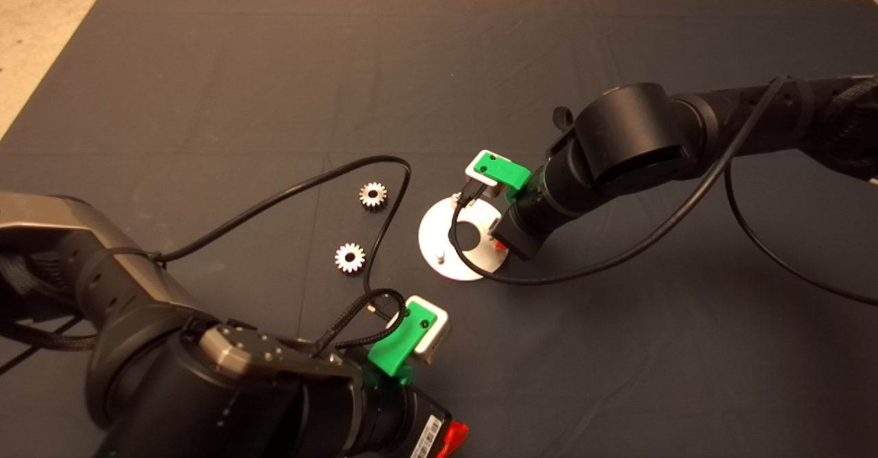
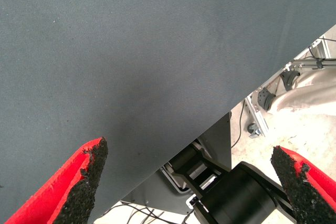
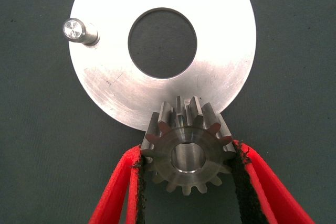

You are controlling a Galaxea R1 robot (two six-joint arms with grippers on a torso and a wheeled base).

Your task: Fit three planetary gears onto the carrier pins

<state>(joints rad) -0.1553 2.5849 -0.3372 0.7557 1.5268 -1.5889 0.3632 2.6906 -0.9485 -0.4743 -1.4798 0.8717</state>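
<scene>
**Gear at the plate, third pin hidden**

Gear clamped between the right claw pads, bore facing the wrist camera, hovering over the near rim of the plate. Two pins bare; third not visible, probably beneath the gear. Best handled by keeping the bore square over that pin, lowering straight, releasing only once seated flat on the plate. Any tilt likely to jam bore against pin.

Two more gears lying flat on the mat, left of the plate, well apart from it and from each other.

Left claw parked at the mat's near edge, fingers spread wide, gripping nothing. Black cable looping between the loose gears and the plate; another draped across the plate in the head view — a possible snag.
</scene>
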